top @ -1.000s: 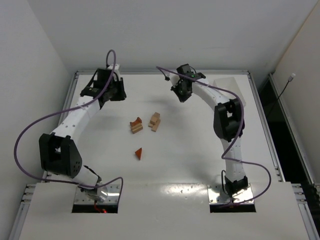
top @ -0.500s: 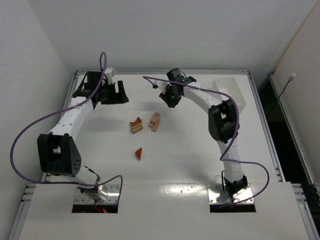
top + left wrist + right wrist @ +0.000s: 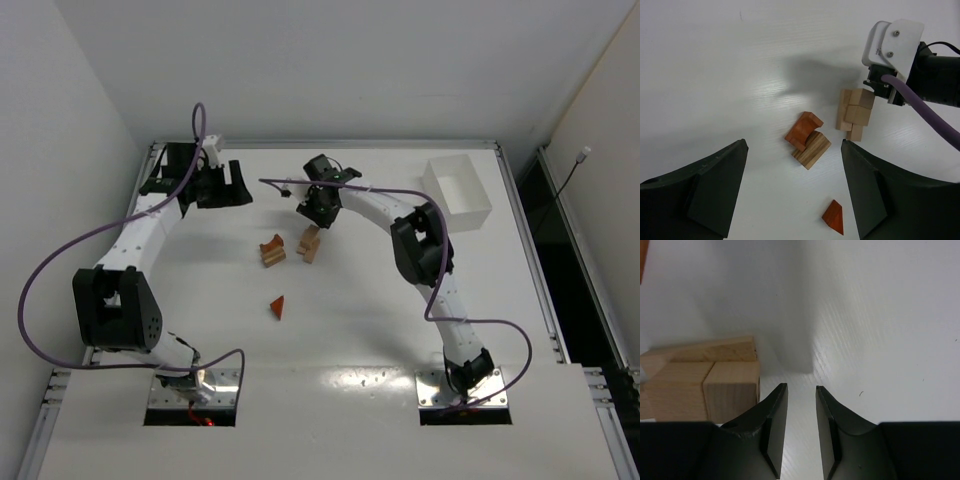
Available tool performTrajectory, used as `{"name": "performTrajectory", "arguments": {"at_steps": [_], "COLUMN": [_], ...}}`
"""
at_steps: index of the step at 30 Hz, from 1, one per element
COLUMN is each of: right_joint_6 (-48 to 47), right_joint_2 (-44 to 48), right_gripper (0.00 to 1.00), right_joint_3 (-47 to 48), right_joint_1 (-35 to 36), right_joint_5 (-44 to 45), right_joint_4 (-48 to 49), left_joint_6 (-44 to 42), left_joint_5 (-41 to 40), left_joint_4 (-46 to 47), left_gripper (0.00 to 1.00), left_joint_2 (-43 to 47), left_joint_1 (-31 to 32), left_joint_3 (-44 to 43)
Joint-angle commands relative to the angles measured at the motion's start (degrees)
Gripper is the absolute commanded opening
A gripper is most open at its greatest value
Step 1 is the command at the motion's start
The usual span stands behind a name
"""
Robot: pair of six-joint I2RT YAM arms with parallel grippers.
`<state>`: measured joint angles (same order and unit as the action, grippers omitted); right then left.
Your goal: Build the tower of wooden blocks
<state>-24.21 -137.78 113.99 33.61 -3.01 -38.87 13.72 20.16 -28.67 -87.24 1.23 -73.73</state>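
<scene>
No tower stands yet: the pieces lie loose at the middle of the table (image 3: 380, 330). From above, a cluster of pale blocks (image 3: 310, 243) lies partly piled, a reddish arch (image 3: 802, 130) sits just left of it, and a red wedge (image 3: 278, 307) lies alone nearer the arm bases, well apart from both. Only this overhead view takes in the white bin (image 3: 462, 216) at the far right of the table. The left wrist view is sharper on the pieces: the arch touches a striped block (image 3: 811, 149) with dark grain, and the pale cluster is several bars with cubes resting on them. It also shows the left gripper (image 3: 222, 188), at the far left of the table, with its fingers (image 3: 715, 187) spread wide and nothing between them. The right gripper (image 3: 799, 392) hangs at the far side of the pale cluster. Its white housing (image 3: 892, 42), with two screw heads, and a purple cable (image 3: 925, 117) show in the left wrist view. Its own camera shows the jaws only narrowly parted over bare table, gripping nothing, with the pale blocks just beside one finger. Whether that finger touches them cannot be told.
</scene>
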Motion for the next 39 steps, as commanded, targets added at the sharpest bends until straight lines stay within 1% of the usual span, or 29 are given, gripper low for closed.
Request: {"name": "performTrajectory", "arguments": {"at_steps": [1, 10, 15, 24, 33, 36, 39], "right_joint_6": [-0.4, -2.15, -2.86, -3.39, -4.45, -4.45, -1.47], "right_joint_2": [-0.04, 0.49, 1.72, 2.25, 3.38, 4.61, 6.81], "right_gripper": [0.27, 0.27, 0.27, 0.27, 0.27, 0.27, 0.28], "right_joint_3": [2.9, 2.9, 1.14, 1.14, -0.08, -1.83, -5.79], "right_joint_1": [0.67, 1.2, 1.2, 1.2, 1.2, 1.2, 1.2], "right_joint_5": [-0.69, -4.64, -7.01, -9.21, -9.21, -7.46, -4.39], "right_joint_4": [1.26, -1.81, -2.35, -2.88, -3.93, -1.92, 3.44], "left_joint_6": [-0.71, -0.18, -0.18, -0.18, 0.35, 0.35, 0.35], "left_joint_5": [1.28, 2.42, 2.42, 2.95, 3.48, 3.48, 2.43], "left_joint_4": [0.63, 1.15, 1.16, 1.68, 2.21, 2.21, 2.73], "left_gripper": [0.73, 0.73, 0.73, 0.73, 0.73, 0.73, 0.73], "left_joint_2": [0.23, 0.23, -0.3, -0.3, -0.3, -0.3, 1.02], "left_joint_1": [-0.62, -1.67, -1.67, -2.2, -2.2, -2.2, -2.2], "left_joint_3": [0.43, 0.96, 0.96, 1.49, 2.02, 2.02, 3.16]}}
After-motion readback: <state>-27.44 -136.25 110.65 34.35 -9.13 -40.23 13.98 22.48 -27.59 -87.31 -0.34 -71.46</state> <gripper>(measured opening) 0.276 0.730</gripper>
